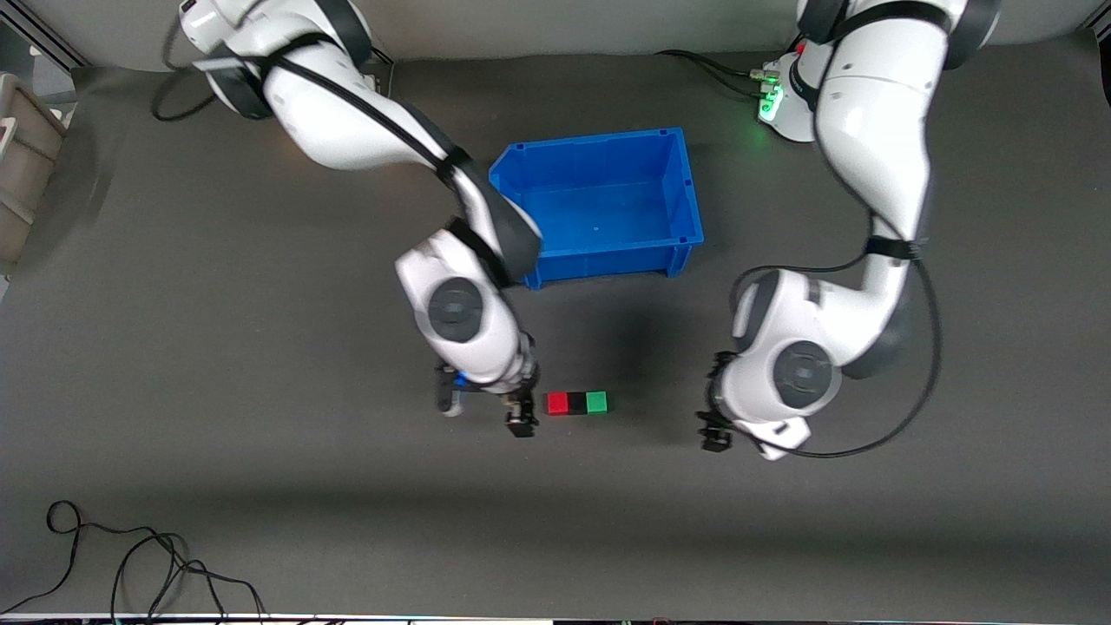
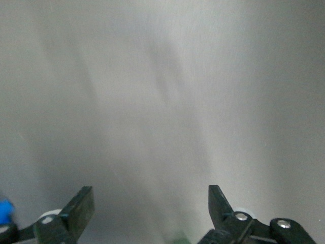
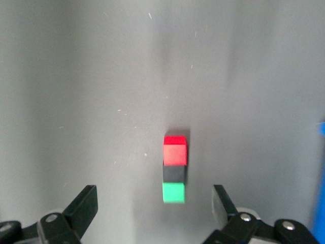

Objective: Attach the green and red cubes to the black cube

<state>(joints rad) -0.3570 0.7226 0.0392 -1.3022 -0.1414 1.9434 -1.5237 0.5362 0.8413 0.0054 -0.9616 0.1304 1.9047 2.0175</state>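
The red cube (image 1: 556,403), black cube (image 1: 576,403) and green cube (image 1: 596,402) lie touching in one row on the grey table, the black one in the middle, nearer the front camera than the blue bin. My right gripper (image 1: 483,412) is open and empty, well above the table beside the red end. The right wrist view shows the red cube (image 3: 175,152), black cube (image 3: 174,174) and green cube (image 3: 173,192) ahead of the open right gripper (image 3: 155,201). My left gripper (image 1: 716,431) is open and empty, apart from the green end. The left wrist view shows only bare table past the left gripper (image 2: 151,203).
An open blue bin (image 1: 686,187) stands in the middle of the table, farther from the front camera than the cubes. Black cables (image 1: 130,564) lie near the front edge toward the right arm's end. A grey container (image 1: 22,165) sits off the table's end there.
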